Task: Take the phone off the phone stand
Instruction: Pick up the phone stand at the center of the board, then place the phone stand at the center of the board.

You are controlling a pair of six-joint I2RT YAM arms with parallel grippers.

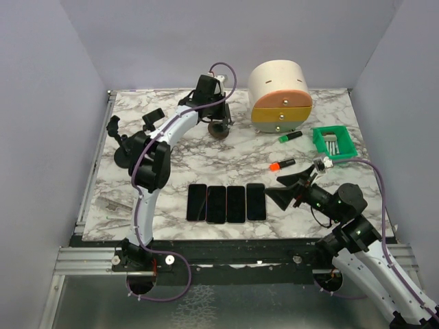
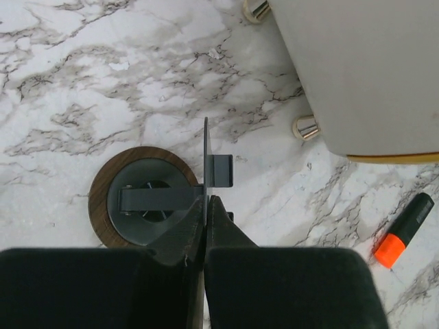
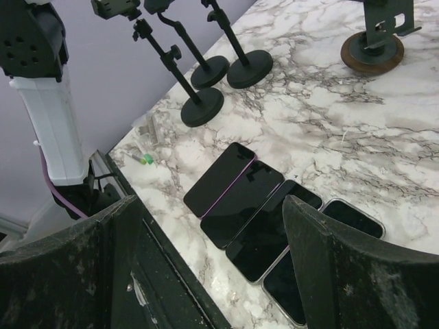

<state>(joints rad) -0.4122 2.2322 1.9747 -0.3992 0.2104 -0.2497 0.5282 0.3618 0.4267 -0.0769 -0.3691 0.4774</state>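
The left jaws are clenched on the near edge of a thin dark panel (image 2: 206, 152) that stands upright, seen edge-on, on the phone stand (image 2: 101, 205). That panel is the stand's own plate, not a phone. Four phones (image 1: 226, 203) lie flat in a row on the table (image 1: 206, 164), well nearer than the stand. The right jaws gape wide and empty, well apart from the stand.

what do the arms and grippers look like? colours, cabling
Left arm and right arm: white curved links, black joints, a purple cable along each. Left gripper and right gripper: black, broad wedge fingers tapering to tips; the right's look dusty.
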